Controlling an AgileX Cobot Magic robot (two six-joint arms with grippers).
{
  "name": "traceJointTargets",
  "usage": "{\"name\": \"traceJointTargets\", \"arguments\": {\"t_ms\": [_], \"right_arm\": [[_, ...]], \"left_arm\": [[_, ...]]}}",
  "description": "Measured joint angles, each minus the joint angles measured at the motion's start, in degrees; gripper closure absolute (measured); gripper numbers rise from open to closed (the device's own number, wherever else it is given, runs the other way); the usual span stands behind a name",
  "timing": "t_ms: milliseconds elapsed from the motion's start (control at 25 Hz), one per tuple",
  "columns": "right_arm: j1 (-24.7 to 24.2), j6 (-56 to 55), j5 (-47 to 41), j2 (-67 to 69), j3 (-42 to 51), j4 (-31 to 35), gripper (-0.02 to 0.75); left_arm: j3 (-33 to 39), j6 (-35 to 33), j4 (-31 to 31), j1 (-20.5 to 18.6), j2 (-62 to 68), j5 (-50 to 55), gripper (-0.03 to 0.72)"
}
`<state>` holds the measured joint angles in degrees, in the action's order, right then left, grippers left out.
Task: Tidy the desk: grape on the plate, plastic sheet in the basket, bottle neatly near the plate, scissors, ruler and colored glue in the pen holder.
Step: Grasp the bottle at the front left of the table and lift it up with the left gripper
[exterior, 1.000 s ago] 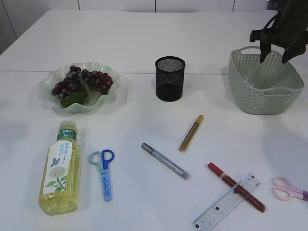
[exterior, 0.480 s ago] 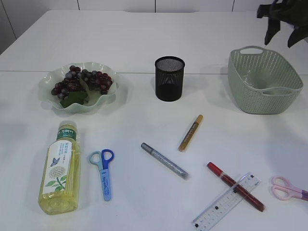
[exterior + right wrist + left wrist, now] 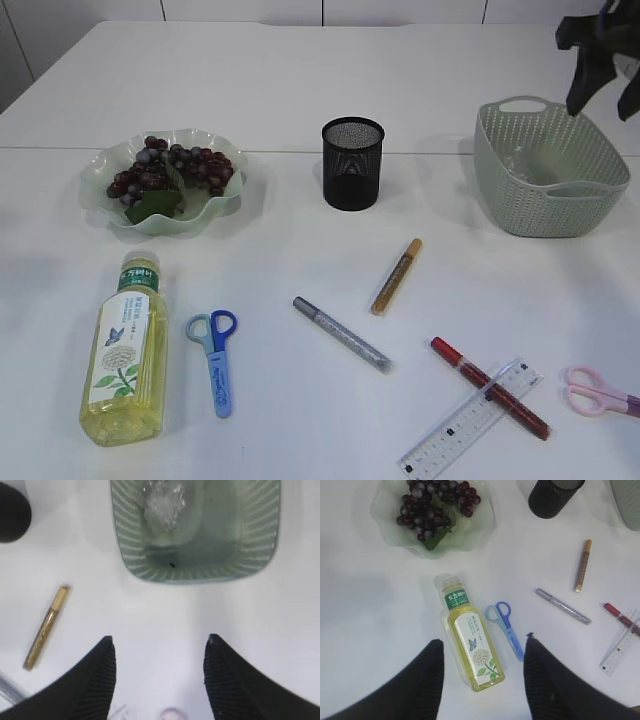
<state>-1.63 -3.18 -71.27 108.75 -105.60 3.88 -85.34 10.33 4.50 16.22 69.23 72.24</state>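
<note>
Sheet (image 3: 162, 502) sits in the basket (image 3: 545, 205); right end effector (image 3: 157, 652) gapes empty, so I'd approach the gold glue (image 3: 45, 627) squarely.

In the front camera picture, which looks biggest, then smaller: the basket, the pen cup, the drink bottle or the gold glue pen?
1. basket
2. drink bottle, nearer the camera, so it may look bigger than it is
3. pen cup
4. gold glue pen

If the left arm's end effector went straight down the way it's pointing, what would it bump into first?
Most likely the bottle. The left end effector is open and empty, and the bottle lies on its side between the fingers in the left wrist view, with the blue scissors just beside it. Height above the table is hard to judge.
</note>
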Motion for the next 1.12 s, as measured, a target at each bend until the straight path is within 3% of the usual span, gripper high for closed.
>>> {"name": "traceJointTargets", "arguments": {"t_ms": [320, 520, 840, 1120], "right_arm": [[0.0, 1.0, 0.0, -19.3, 16.8, 0.4, 0.295], [0.0, 1.0, -0.1, -28.9, 23.7, 4.1, 0.295], [0.0, 2.7, -0.2, -33.5, 27.2, 8.7, 0.297], [0.0, 3.2, -0.2, -33.5, 27.2, 10.5, 0.298]], "left_arm": [[0.0, 0.7, 0.7, 0.0, 1.8, 0.0, 0.308], [0.0, 3.6, 0.8, 0.0, 7.3, 0.0, 0.3], [0.0, 9.7, 2.6, 0.0, 21.0, -0.7, 0.114], [0.0, 13.3, 2.0, 2.2, 31.4, -1.3, 0.098]]}}
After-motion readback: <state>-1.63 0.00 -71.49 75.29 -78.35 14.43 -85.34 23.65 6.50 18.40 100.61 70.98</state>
